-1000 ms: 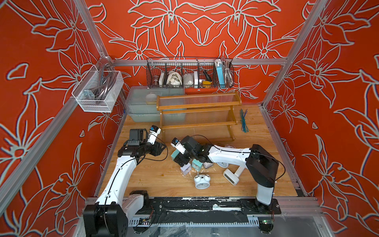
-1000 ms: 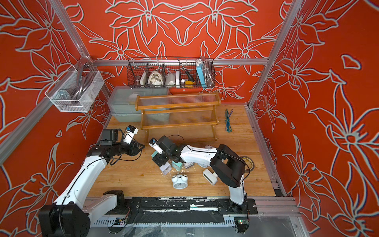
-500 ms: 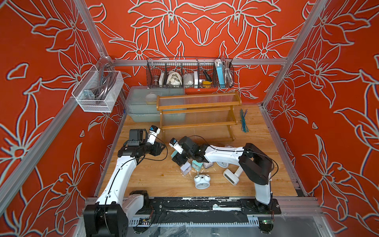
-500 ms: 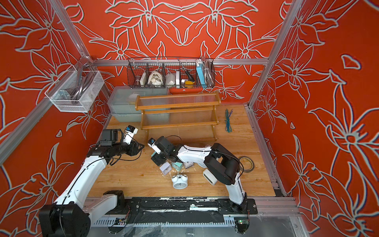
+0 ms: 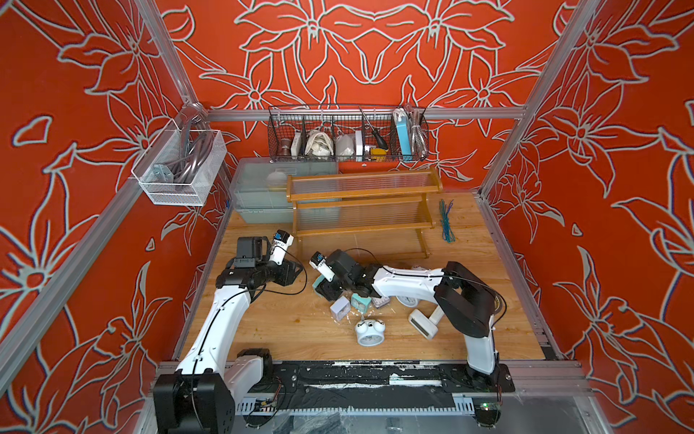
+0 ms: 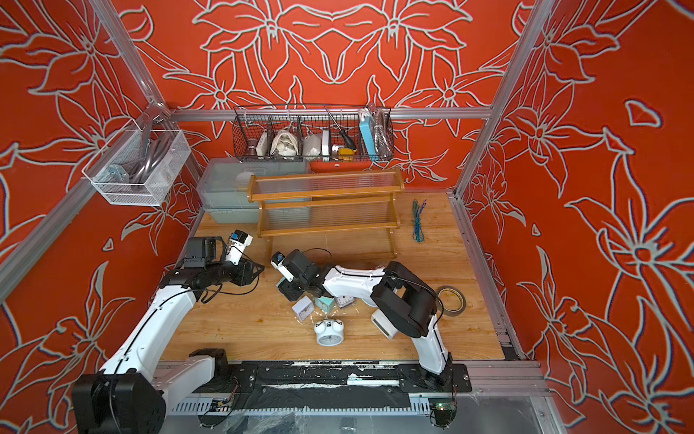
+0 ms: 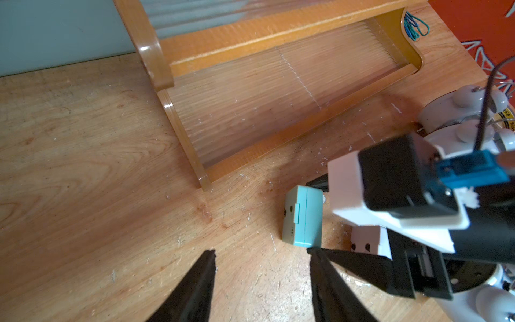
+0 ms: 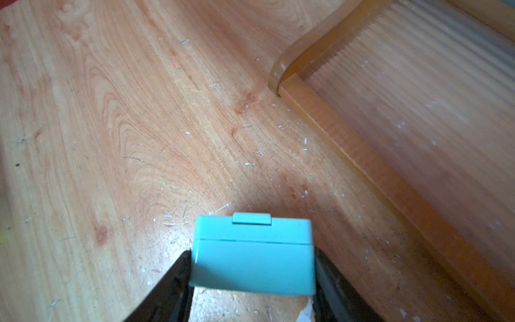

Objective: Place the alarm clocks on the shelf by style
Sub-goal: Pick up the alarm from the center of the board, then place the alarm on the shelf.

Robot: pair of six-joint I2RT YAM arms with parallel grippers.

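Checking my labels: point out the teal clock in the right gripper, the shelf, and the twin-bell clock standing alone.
teal clock (image 8: 253, 259): right wrist view, side face.
shelf (image 7: 278, 36): left wrist view, wooden rail.
twin-bell clock (image 5: 368, 335): a top view, dial.

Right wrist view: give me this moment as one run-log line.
right gripper: shut on teal clock | left gripper: open, empty | shelf: no clocks on it

Left arm (image 5: 221, 319) stretches forward from its base, left gripper (image 7: 262, 251) held low, jaws parted and empty. Right arm (image 5: 409, 285) folds at the elbow and reaches across toward it, right gripper (image 8: 252, 252) clamping a teal clock (image 8: 253, 264) between both jaws
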